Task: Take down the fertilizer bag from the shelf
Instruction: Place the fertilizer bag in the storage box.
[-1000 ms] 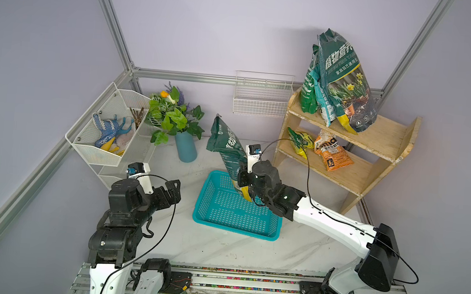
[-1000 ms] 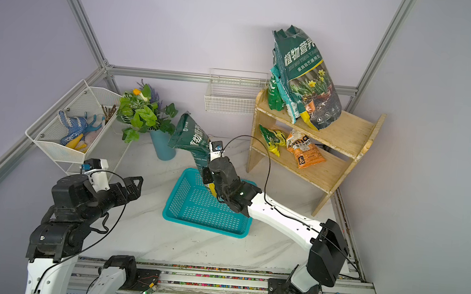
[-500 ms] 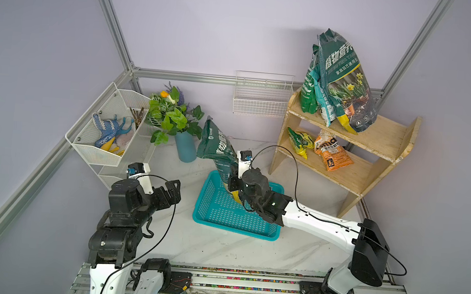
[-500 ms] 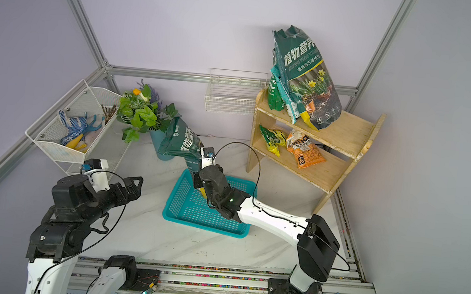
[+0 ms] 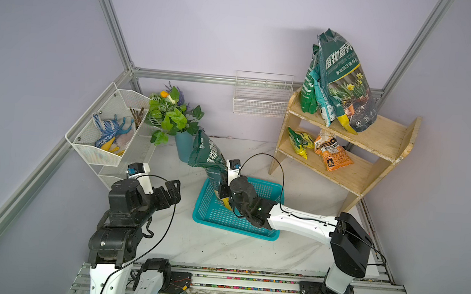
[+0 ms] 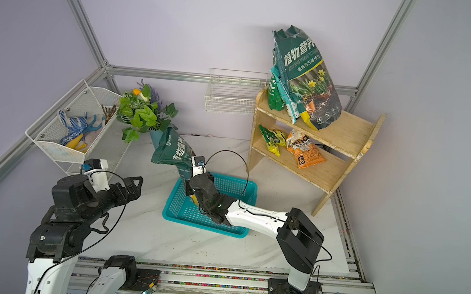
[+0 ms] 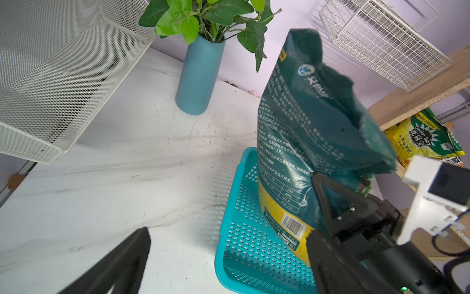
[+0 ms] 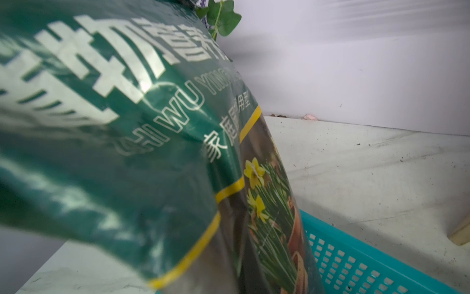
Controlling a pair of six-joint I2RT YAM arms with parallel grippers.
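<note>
in the far left corner of the teal basket (image 5: 198, 205), the fertilizer bag (image 5: 208, 162) stands with its yellow bottom down between the walls. whether it bears on the floor cannot be told. its crumpled top sags toward the blue vase (image 5: 183, 150), though the left wrist view shows the two apart. the right gripper (image 5: 222, 192) is clenched on the bag's lower side edge.

a second ago the bag hung higher and more upright, further toward the shelf (image 5: 380, 137). since then the arm has drawn it left and lowered it into the basket. the bag is well clear of the shelf, so the taking down looks all but finished; what seems left is to let go and back away without tipping it.

the left gripper (image 5: 171, 190) hangs released near the basket, holding nothing. other bags (image 5: 344, 84) remain on both tiers.
</note>
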